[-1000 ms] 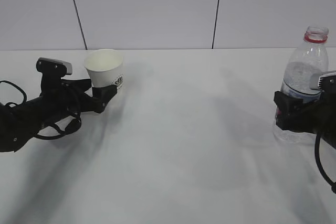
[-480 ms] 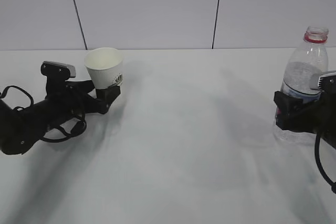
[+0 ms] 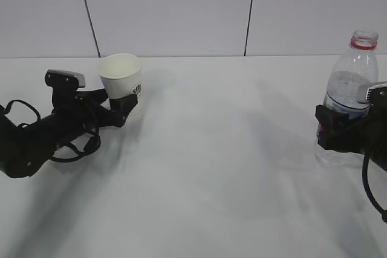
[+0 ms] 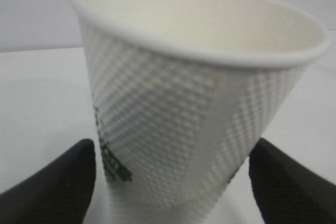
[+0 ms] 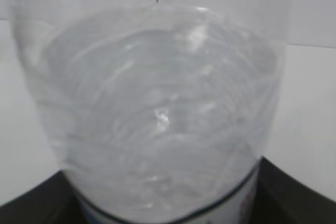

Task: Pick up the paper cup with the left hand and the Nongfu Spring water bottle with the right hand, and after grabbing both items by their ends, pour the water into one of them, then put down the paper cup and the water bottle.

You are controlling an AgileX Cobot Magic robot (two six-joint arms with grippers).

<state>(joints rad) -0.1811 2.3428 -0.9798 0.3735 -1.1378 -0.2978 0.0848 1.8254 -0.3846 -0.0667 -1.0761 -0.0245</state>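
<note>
The left gripper (image 3: 124,102) is reaching in low from the table's left side, its black fingers (image 4: 63,182) spread wide on either side of the lower part of the paper cup (image 3: 122,77), which is leaning slightly at the back left of the white table (image 3: 205,167). At the right edge, the right gripper (image 3: 329,126) is clamping around the middle of the upright, uncapped Nongfu Spring water bottle (image 3: 354,64), water (image 5: 157,114) showing inside its clear body.
</note>
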